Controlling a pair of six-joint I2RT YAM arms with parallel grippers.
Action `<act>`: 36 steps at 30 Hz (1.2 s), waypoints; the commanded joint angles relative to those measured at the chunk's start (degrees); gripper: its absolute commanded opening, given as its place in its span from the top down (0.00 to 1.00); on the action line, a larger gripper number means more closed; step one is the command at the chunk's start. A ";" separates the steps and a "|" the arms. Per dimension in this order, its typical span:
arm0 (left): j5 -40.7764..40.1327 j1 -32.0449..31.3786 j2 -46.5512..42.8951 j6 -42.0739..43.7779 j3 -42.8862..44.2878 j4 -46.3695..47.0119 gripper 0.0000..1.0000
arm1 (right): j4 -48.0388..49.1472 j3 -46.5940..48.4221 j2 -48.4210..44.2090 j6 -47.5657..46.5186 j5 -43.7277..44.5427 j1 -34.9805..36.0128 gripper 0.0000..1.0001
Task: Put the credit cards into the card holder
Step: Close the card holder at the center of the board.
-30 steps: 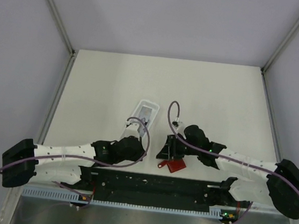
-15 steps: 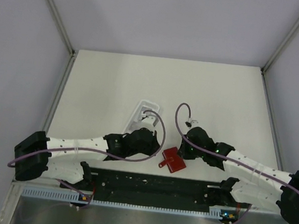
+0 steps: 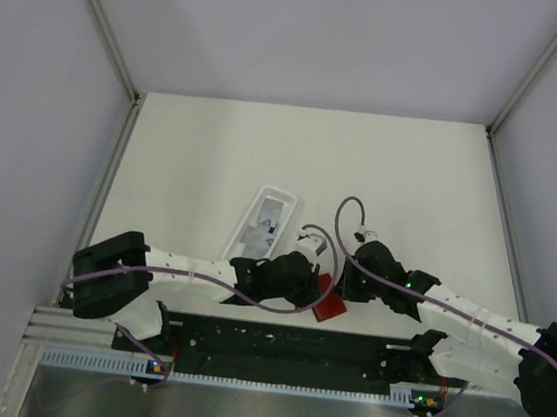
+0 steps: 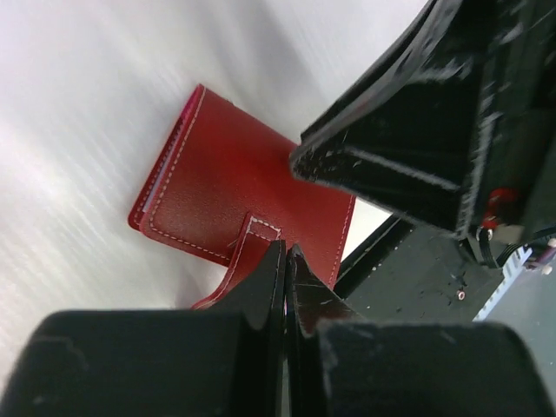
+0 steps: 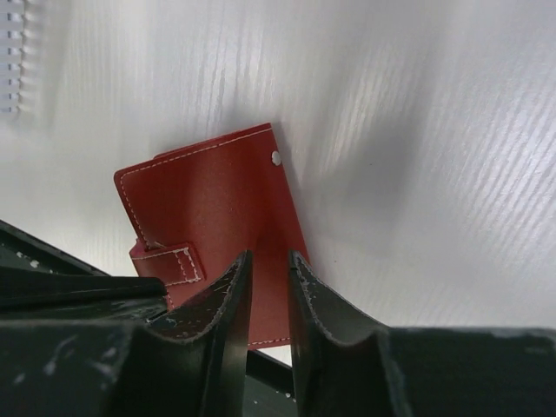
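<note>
White table (image 3: pixel 216 141), grey walls (image 3: pixel 329 33), card holder (image 3: pixel 330 308).

We see the overhead view evenly and softly lit from above, with only faint shadows beside the arms (image 3: pixel 186 266) on the pale table (image 3: pixel 195 149). In both wrist views the table glares in white streaks. The red wallet (image 4: pixel 234 191) stays fairly sharp, and the close black fingers (image 5: pixel 221 304) blur at the frame's lower edge.

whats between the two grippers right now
The closed red wallet, lying flat on the table. Both wrist views show it: the left gripper is at its clasp tab, and the right gripper is over its other side.
</note>
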 commanded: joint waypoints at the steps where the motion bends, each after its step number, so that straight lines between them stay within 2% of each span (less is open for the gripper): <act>1: 2.04 -0.75 2.69 -1.80 0.05 6.85 1.00 | 1.65 -0.80 -3.69 -0.20 -0.69 -2.83 0.74; 21: 1.51 -0.93 3.84 -5.23 -6.63 8.70 1.00 | 4.28 -2.99 -3.08 -5.22 -9.12 -7.05 0.54; 36: 1.25 -0.93 4.80 -5.94 -8.12 9.31 1.00 | 20.00 -8.62 1.66 -3.29 -23.00 -9.25 0.54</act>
